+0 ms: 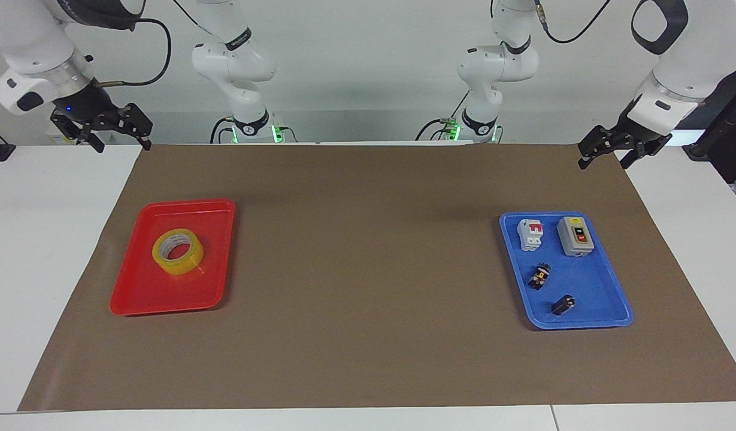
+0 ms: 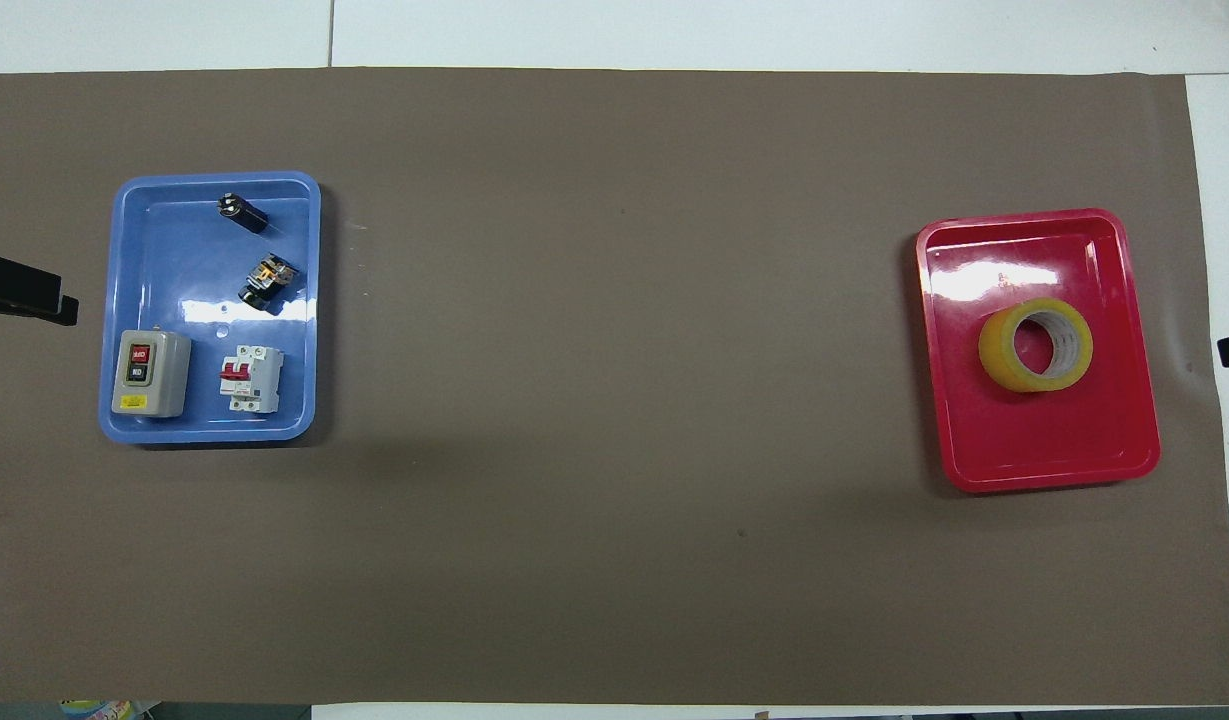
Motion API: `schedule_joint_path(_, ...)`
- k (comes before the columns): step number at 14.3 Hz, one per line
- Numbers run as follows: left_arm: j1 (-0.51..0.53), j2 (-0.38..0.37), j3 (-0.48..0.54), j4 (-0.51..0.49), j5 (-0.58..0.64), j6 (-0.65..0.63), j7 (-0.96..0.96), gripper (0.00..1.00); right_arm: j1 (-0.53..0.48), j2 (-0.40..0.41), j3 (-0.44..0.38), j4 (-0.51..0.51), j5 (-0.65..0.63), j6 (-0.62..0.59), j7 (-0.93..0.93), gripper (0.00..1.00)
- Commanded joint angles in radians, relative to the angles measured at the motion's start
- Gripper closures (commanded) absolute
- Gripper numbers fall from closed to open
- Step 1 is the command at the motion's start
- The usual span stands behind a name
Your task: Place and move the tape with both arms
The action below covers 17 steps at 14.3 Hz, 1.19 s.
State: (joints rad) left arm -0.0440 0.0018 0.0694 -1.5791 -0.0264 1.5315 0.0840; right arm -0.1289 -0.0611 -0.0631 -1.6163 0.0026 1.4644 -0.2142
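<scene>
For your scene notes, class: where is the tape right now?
The tape lies flat in the red tray at the right arm's end of the table, in the tray's middle; neither gripper is over it.

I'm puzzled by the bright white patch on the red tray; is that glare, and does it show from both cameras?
Overhead view: yes, glare, a white reflection on the red tray, just farther from the robots than the tape. Facing view: only a thin gleam along the tray's rim; soft shadows beside both trays.
</scene>
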Motion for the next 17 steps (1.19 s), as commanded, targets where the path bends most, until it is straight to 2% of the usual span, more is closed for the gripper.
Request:
schedule_joint_path(1,0.013,-0.014,-0.008,-0.013,-0.010,0.012,0.016,0.00,-0.006,0.009,0.017,0.015,-0.012,0.007,0.015,0.00)
schedule_joint_path(17,0.013,-0.014,-0.008,-0.013,-0.010,0.012,0.016,0.00,-0.015,0.018,0.019,0.022,-0.021,0.043,0.015,0.00)
